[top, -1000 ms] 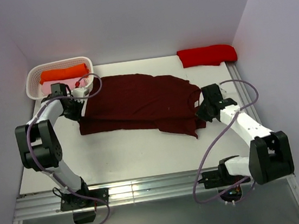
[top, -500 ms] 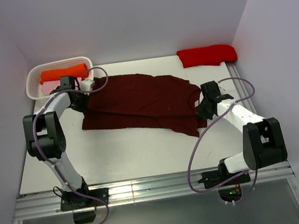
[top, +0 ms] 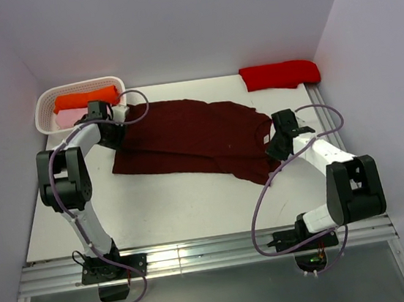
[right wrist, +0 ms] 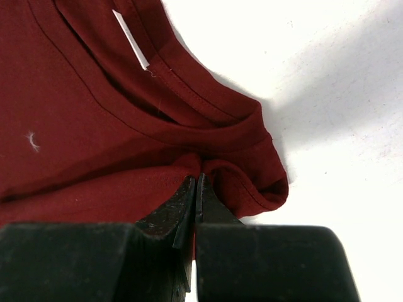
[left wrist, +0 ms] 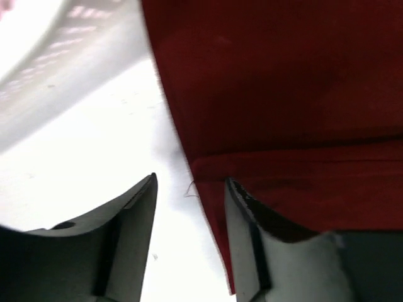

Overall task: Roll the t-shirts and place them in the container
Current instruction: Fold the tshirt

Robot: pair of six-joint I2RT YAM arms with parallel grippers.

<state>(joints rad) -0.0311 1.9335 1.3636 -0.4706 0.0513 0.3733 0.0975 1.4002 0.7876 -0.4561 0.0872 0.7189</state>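
A dark maroon t-shirt (top: 193, 141) lies folded flat across the middle of the table. My left gripper (top: 116, 132) is at its left edge, open, and in the left wrist view (left wrist: 190, 179) the cloth's hem (left wrist: 283, 94) runs just inside the right finger (left wrist: 252, 239). My right gripper (top: 270, 149) sits at the shirt's right end. In the right wrist view it (right wrist: 196, 177) is shut on a pinch of maroon cloth (right wrist: 94, 94) just below the collar, where the fabric bunches at the tips.
A white basket (top: 80, 86) at the back left holds an orange shirt (top: 85, 100) and something pale pink (top: 62, 121). A folded bright red shirt (top: 280, 74) lies at the back right. Walls close in on the left, back and right.
My left gripper was shut on the shirt's left corner and has opened, letting it go. The left arm has swung toward the back right. The right arm has drawn in slightly.
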